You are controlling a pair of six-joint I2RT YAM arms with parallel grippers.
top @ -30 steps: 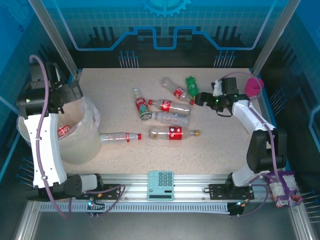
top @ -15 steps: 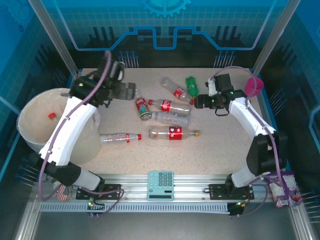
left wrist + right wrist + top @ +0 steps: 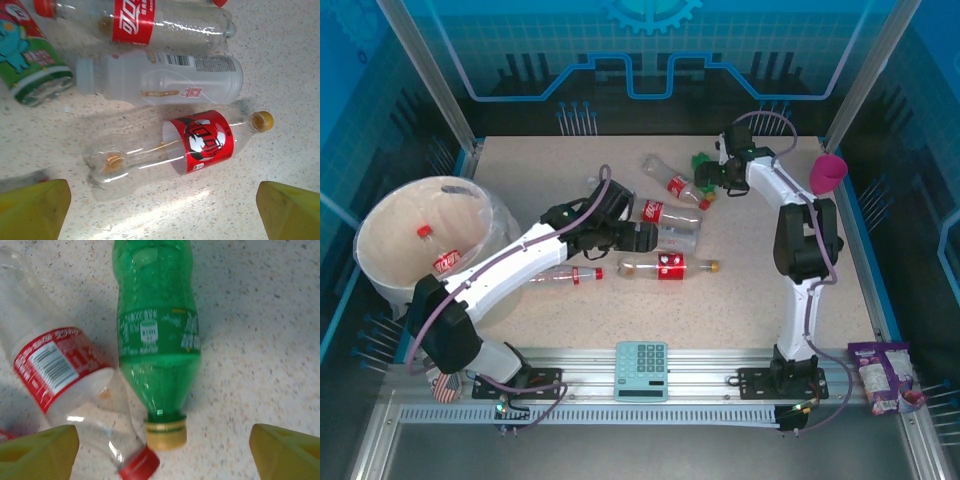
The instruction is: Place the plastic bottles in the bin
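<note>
- The bin sits at the table's left edge, and a red-capped bottle already lies inside it.
- Just beside the bin, toward the near edge, a red-labelled bottle lies flat on the table, untouched.
- Change: the left arm has swung off the bin and out to the middle of the table.
- The left gripper hangs with its fingers spread wide, holding nothing. The yellow-capped bottle lies flat just ahead of it, next to a white bottle.
- We read this as the approach for the next pick. The gripper needs to drop and close on the yellow-capped one.
- Change: the right gripper has moved toward the far edge, right of middle. Its fingers are wide apart and empty.
- The green bottle lies on the table in front of it, cap toward the gripper. A clear red-capped bottle lies just beside it.
- The pink goblet stands near the right edge and is not a target.
- At least six bottles are on the table, so we judge the task well short of done.
</note>
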